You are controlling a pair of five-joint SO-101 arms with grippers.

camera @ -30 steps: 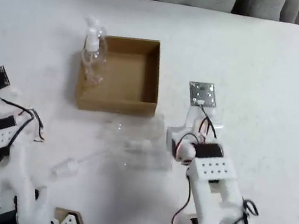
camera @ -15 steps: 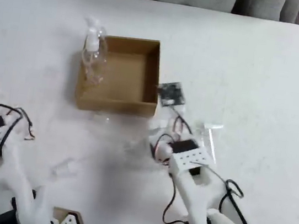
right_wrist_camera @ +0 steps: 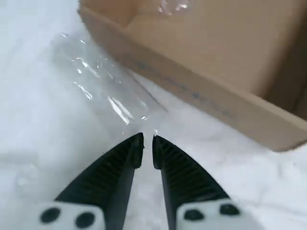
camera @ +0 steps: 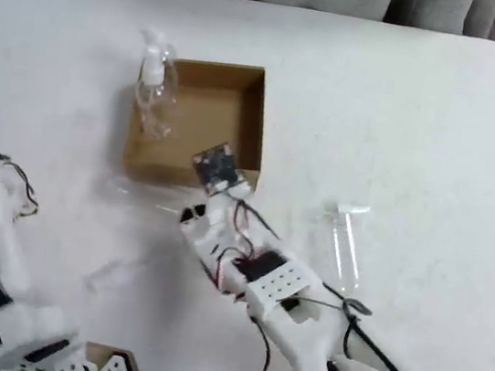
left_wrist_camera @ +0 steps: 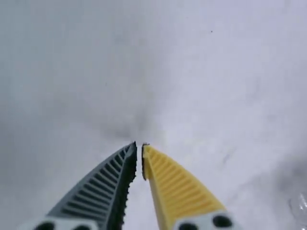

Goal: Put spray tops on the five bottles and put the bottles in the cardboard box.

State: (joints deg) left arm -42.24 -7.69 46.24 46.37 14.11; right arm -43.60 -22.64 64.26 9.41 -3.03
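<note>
Around: we see a clear bottle [right_wrist_camera: 100,91] lying just ahead of the right gripper [right_wrist_camera: 147,143], with the cardboard box [right_wrist_camera: 192,91] right behind it.
Right gripper: fingers almost together, holding nothing.
Left gripper [left_wrist_camera: 139,155]: fingers together, empty, over the table [left_wrist_camera: 192,72].

The cardboard box [camera: 162,172] is brown, square and open-topped, and sits upper left of centre in the high view. An upright bottle [camera: 157,90] of clear plastic stands at its left wall, apparently inside, with a white spray top [camera: 154,51] fitted. A second bottle [right_wrist_camera: 100,81], clear and lying on its side, rests on the tabletop just beside the outer face of the box's near wall. A third bottle [camera: 347,247] lies right of centre, well apart from the box, with a white piece at its upper end. A loose spray top [camera: 115,273], pale with a thin tube, lies at lower left.
</note>
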